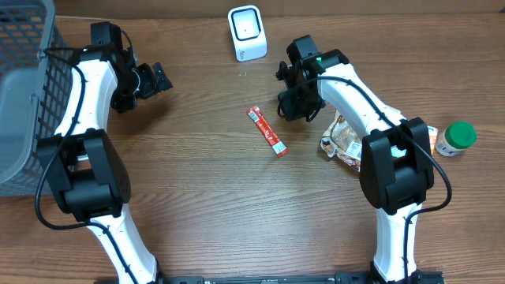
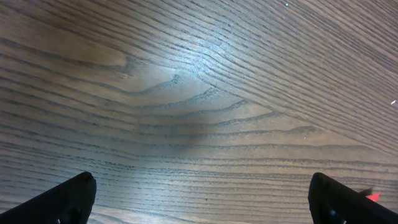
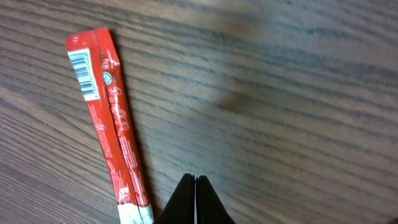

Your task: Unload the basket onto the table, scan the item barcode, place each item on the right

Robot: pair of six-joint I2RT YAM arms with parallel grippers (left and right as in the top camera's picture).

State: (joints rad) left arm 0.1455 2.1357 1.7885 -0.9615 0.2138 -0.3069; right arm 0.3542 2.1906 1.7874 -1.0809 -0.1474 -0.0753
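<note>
The item, a long red stick packet [image 1: 266, 131], lies flat on the wooden table near the middle. In the right wrist view the packet [image 3: 112, 130] shows a white barcode label facing up at its far end. My right gripper [image 1: 295, 106] hovers just right of the packet. Its fingers [image 3: 196, 179] are pressed together with nothing between them. The white barcode scanner [image 1: 247, 33] stands at the table's back edge. My left gripper [image 1: 156, 78] is at the left, and in its wrist view it [image 2: 202, 193] is wide open over bare wood.
A grey mesh basket [image 1: 24, 87] fills the far left. A crinkled snack bag [image 1: 341, 139] lies under the right arm's forearm. A green-lidded bottle [image 1: 456, 137] stands at the right edge.
</note>
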